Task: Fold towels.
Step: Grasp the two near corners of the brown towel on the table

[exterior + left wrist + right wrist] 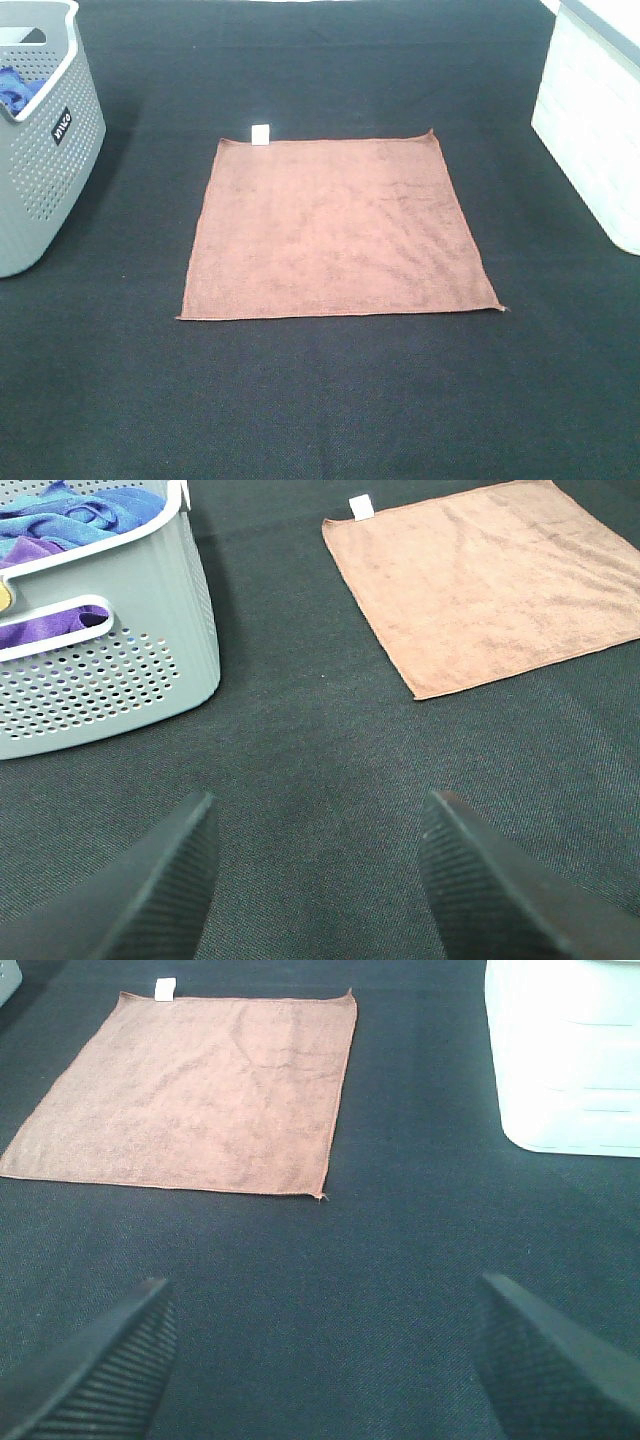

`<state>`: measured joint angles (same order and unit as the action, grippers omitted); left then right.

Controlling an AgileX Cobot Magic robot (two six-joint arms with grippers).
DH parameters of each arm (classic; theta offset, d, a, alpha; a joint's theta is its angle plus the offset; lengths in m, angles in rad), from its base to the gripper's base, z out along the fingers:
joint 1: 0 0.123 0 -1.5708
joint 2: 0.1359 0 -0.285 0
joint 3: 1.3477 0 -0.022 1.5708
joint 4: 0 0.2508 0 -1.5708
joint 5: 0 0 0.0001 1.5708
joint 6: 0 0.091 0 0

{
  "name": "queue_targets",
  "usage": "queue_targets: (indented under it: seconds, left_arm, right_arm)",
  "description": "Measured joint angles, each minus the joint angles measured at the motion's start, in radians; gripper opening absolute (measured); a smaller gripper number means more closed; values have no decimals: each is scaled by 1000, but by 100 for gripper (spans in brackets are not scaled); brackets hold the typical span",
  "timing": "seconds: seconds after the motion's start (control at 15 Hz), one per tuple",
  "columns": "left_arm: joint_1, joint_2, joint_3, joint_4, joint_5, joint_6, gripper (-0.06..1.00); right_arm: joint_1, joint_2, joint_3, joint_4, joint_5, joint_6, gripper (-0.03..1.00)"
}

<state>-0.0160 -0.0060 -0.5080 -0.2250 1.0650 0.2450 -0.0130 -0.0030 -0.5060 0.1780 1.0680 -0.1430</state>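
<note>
A brown towel (335,228) lies flat and unfolded on the black table, with a small white tag (261,134) at its far left corner. It also shows in the left wrist view (490,575) and the right wrist view (195,1090). Neither gripper shows in the exterior high view. My left gripper (318,865) is open and empty, well short of the towel's near left corner. My right gripper (325,1355) is open and empty, short of the towel's near right corner.
A grey perforated basket (40,150) stands at the far left and holds blue and purple towels (70,520). A white container (595,120) stands at the far right, and it also shows in the right wrist view (565,1055). The table is covered in black cloth (320,400).
</note>
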Motion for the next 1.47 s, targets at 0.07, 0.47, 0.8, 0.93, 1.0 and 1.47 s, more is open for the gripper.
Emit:
queue_targets:
  seconds: [0.07,0.47,0.8,0.93,1.0,1.47]
  left_arm:
    - [0,0,0,0,0,0,58]
    - [0,0,0,0,0,0,58]
    - [0,0,0,0,0,0,58]
    - [0,0,0,0,0,0,58]
    - [0,0,0,0,0,0,58]
    - [0,0,0,0,0,0,58]
  right_arm:
    - [0,0,0,0,0,0,77]
    - [0,0,0,0,0,0,77]
    - [0,0,0,0,0,0,77]
    - [0,0,0,0,0,0,77]
    - [0,0,0,0,0,0,77]
    - [0,0,0,0,0,0,77]
